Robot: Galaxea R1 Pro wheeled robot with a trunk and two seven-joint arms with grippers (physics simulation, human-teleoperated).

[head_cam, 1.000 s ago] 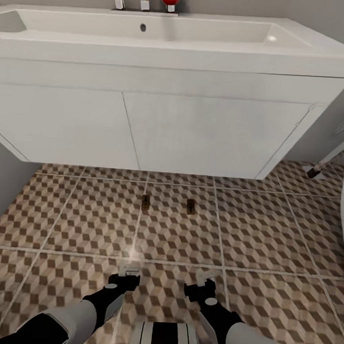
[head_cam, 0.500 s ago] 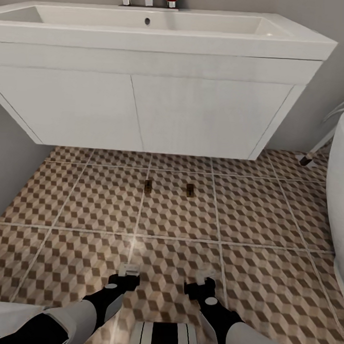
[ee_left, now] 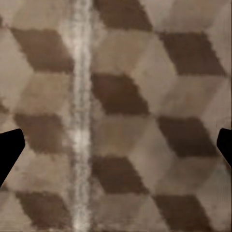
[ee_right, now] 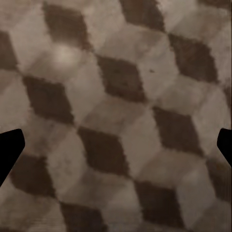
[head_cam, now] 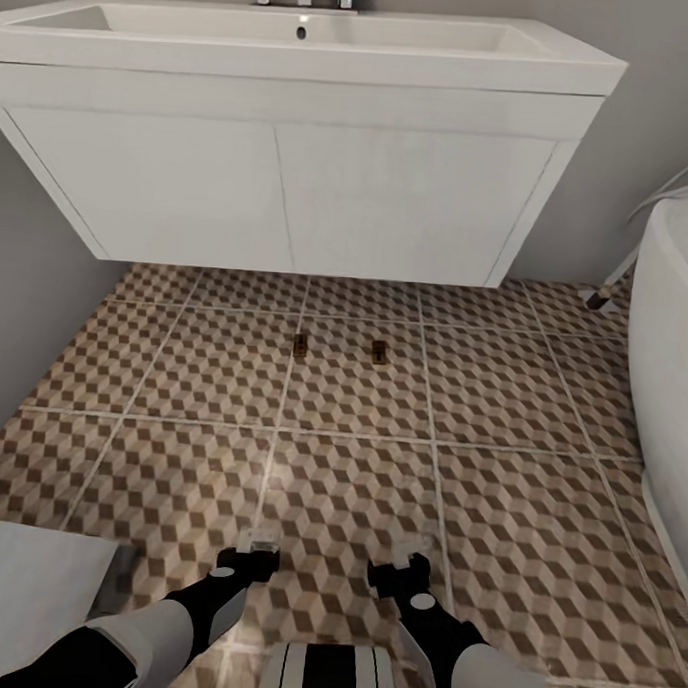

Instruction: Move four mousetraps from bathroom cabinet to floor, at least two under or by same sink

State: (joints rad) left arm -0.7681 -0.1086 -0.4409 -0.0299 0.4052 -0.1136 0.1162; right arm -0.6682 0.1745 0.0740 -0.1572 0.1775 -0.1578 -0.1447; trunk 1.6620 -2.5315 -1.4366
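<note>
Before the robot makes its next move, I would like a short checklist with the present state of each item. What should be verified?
1. Two mousetraps lie on the bathroom floor, the left mousetrap and the right mousetrap: ok.
2. Both lie just in front of the sink, on the same tiled surface: ok.
3. All four mousetraps are placed: not ok, two are seen.
4. Left gripper is open and holds nothing; its wrist view shows bare tiles between the fingers: ok.
5. Right gripper is open and holds nothing: ok.
6. The cabinet's state: cannot tell.
</note>
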